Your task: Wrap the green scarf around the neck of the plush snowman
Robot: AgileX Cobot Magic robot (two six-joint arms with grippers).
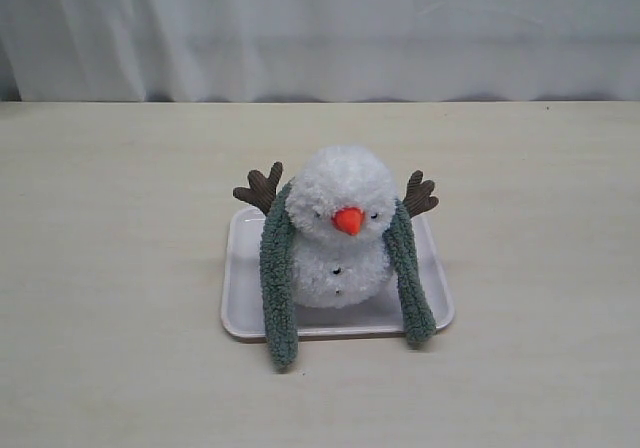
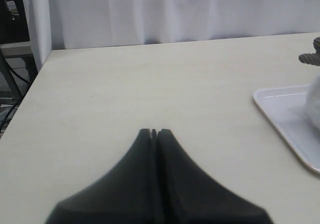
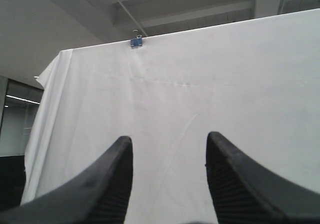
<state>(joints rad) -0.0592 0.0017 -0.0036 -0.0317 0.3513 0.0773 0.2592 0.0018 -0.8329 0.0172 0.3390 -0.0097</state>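
Sitting upright on a white tray [image 1: 240, 313] near the middle of the worktop [image 1: 120, 268], the plush snowman [image 1: 345, 228] is seen facing the exterior camera. The green scarf [image 1: 277, 278] is draped behind the head, and its two ends are hung down in front, one on each side of the body. Both ends reach the tray's front edge, and the longer one is laid past it onto the worktop. The stretch behind the snowman is hidden, so how it lies at the snowman's neck [image 1: 322, 244] cannot be told. The brown twig arms [image 1: 260, 186] are partly covered by the scarf. In the left wrist view only a tray corner, a blurred white patch and one twig tip are caught at the frame edge. The left end effector [image 2: 154, 132] is pressed together, empty, above bare worktop. The right end effector [image 3: 170, 139] is spread apart with nothing in the gap, and is pointed at a white curtain [image 3: 225, 84] pinned by a blue clip [image 3: 136, 41].
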